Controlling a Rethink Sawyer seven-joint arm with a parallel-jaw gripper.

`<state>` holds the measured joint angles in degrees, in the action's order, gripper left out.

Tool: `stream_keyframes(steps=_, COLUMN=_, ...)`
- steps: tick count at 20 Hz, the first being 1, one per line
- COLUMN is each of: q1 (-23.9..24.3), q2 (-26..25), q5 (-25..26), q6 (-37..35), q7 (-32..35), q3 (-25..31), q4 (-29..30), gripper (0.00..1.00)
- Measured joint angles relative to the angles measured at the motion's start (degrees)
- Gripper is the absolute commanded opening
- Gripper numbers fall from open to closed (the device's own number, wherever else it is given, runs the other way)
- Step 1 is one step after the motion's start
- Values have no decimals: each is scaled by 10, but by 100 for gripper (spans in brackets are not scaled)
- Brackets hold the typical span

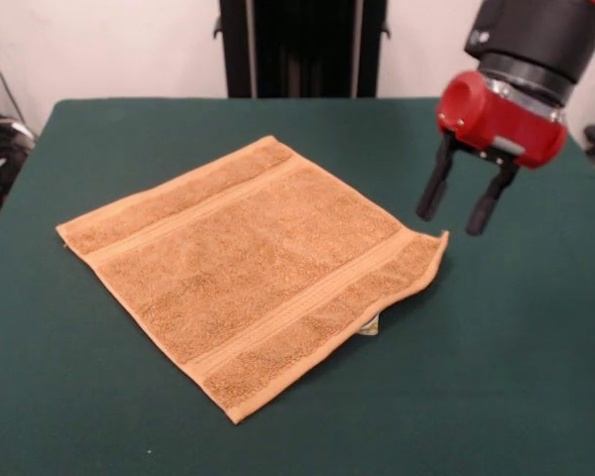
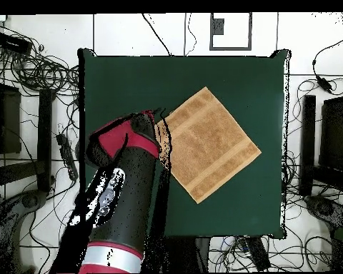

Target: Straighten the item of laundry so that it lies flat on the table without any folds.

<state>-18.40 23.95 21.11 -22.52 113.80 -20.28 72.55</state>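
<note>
The orange-tan towel (image 1: 248,263) lies spread as a diamond on the dark green table (image 1: 516,377), with band stripes near two edges. Its right corner (image 1: 438,243) curls up slightly, and a small white label (image 1: 369,325) peeks out under the near-right edge. My gripper (image 1: 459,210) hangs open just above and right of that raised corner, with nothing between its black fingers (image 1: 432,190). In the overhead view the towel (image 2: 209,143) lies at the table's middle, and the red and black arm (image 2: 121,193) covers the gripper and the towel's left corner.
Bare green felt (image 2: 117,78) surrounds the towel on all sides. Cables and dark equipment (image 2: 31,71) lie on the floor around the table. A black stand (image 1: 302,45) rises behind the table's far edge.
</note>
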Motion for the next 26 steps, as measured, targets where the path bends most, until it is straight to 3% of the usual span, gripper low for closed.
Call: stream_keyframes(steps=26, q1=20, q2=31, q5=1, q6=0, q7=0, q3=37, q4=11, gripper=100)
